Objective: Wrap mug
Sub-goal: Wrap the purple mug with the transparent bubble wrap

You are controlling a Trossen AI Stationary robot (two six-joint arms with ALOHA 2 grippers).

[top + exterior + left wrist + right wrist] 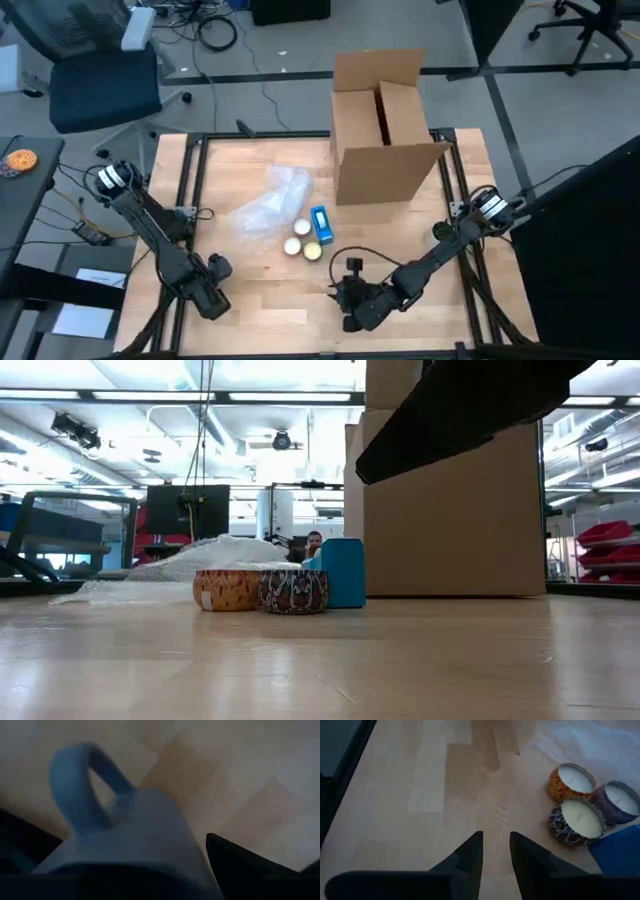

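Observation:
A pale blue mug (140, 840) fills the left wrist view, its handle (75, 785) sticking out to one side. My left gripper (207, 292) is near the table's front left, shut on the mug, which the high view hides under the gripper. The clear bubble wrap (265, 205) lies crumpled at mid-table. My right gripper (496, 840) hovers low near the front centre (350, 295), partly open and holding nothing. My left gripper has the mug's body (165, 845) between its two fingers, one finger (240, 865) on each side. The handle stands clear of the fingers. Whether the mug rests on the table or is lifted, I cannot tell.
Three candle tins (303, 242) and a blue box (322, 224) sit beside the bubble wrap. An open cardboard box (385, 140) stands at the far right of centre. Bare wood (270, 300) lies between the two grippers. A person shows beyond the table in the low view.

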